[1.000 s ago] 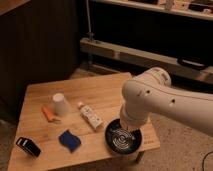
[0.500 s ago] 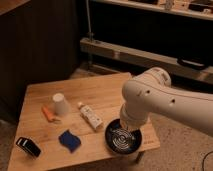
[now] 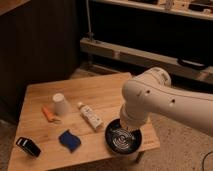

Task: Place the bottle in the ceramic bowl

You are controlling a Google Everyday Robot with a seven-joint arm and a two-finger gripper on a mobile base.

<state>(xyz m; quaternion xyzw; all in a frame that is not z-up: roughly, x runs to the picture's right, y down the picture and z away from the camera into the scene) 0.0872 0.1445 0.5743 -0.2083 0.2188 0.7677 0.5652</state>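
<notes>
The small white bottle lies on its side near the middle of the wooden table, cap pointing away from me, with nothing touching it. The glossy black ceramic bowl sits to its right, near the table's front right corner. It holds nothing, and its ringed inside shows. My bulky white arm reaches in from the right and covers the bowl's far rim. The gripper is at the arm's lower end, high above the bowl, mostly hidden by the arm's housing. It stands well apart from the bottle.
A white paper cup stands upside down left of the bottle, with an orange object beside it. A blue sponge and a small black item lie near the front left edge. Dark shelving stands behind the table.
</notes>
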